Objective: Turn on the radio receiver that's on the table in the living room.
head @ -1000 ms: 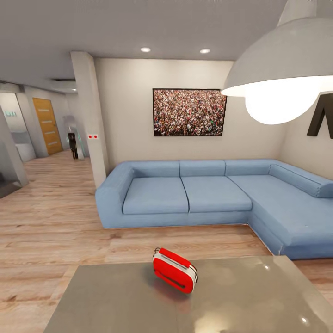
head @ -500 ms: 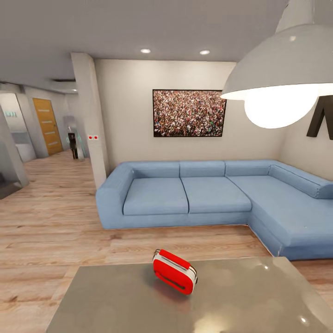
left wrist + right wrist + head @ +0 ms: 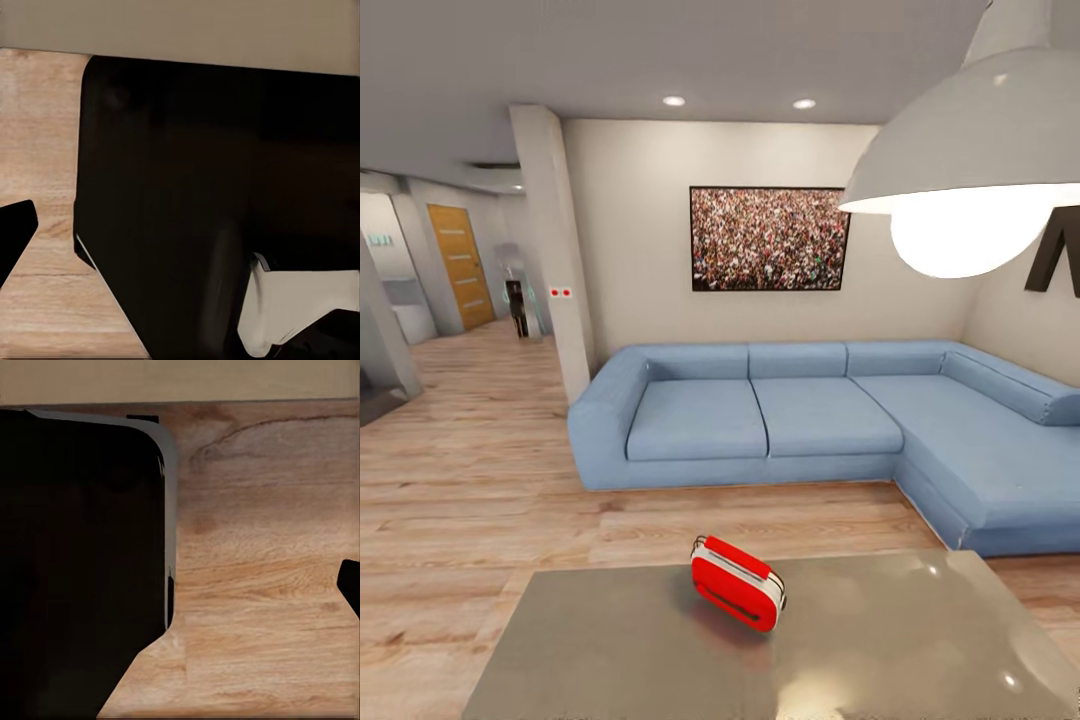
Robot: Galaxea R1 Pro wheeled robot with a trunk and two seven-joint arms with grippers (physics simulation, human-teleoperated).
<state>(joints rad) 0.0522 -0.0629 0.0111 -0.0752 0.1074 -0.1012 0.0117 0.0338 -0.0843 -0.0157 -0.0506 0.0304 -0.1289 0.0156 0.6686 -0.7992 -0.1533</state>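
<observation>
Red radio receiver sits near the table far edge.

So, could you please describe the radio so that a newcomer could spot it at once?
In front of the blue L-shaped sofa stands a glossy grey table. On its far half rests the radio receiver, lying tilted: a small bright red box with white trim, the one thing there.
</observation>
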